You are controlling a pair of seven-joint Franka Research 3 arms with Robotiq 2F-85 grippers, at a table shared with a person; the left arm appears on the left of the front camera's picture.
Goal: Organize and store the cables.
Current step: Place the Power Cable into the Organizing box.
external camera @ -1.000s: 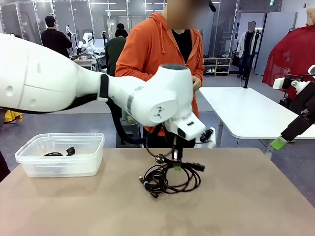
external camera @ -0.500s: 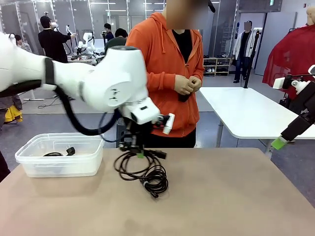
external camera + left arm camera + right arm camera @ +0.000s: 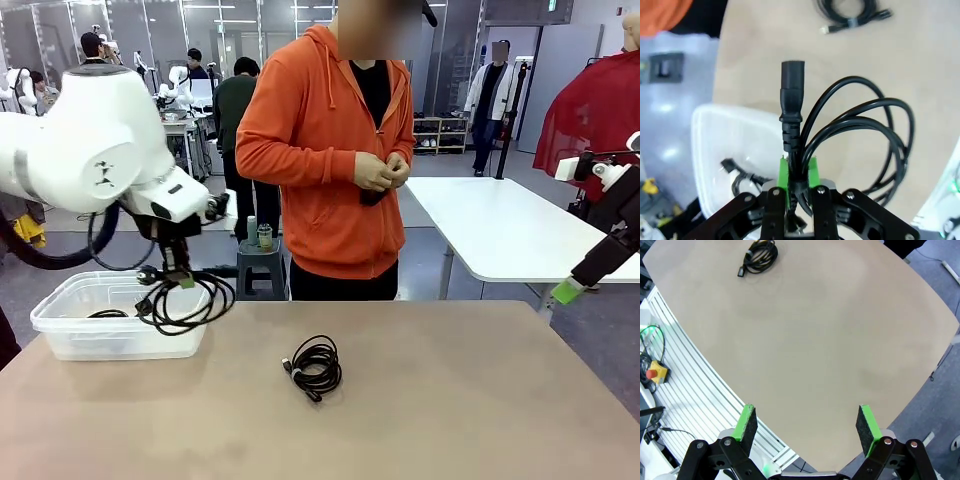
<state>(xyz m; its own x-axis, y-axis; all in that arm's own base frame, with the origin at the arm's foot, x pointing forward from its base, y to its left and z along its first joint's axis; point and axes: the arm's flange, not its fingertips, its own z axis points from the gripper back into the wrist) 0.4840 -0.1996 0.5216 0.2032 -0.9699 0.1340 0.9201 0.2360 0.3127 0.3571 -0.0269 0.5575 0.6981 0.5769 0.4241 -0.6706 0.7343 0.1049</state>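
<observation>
Nearest me, my right jaws stand wide with nothing between the green pads (image 3: 746, 424). They are parked high off the right edge of the tabletop (image 3: 480, 400), so I leave them out of this step. At the middle of the tabletop lies a small coil (image 3: 315, 367), well apart from everything, and it looks like the next job. Farther back, at the far left corner, my left jaws are clamped narrow on the neck of a larger cable coil (image 3: 186, 300), just below its plug (image 3: 791, 95). Its loops dangle over the right end of the clear bin (image 3: 60, 335), some of them hanging outside the rim toward the tabletop. One cable (image 3: 118, 311) already lies in the bin. To drop well, I judge I should carry toward the left edge until the whole hank hangs inside the walls. Then I would lower it so the loops pile on the bin's floor, and only then let go; releasing here risks loops draping over the rim. Beyond the far edge the person's hands (image 3: 381, 172) are clasped at the chest, clear of my path.
</observation>
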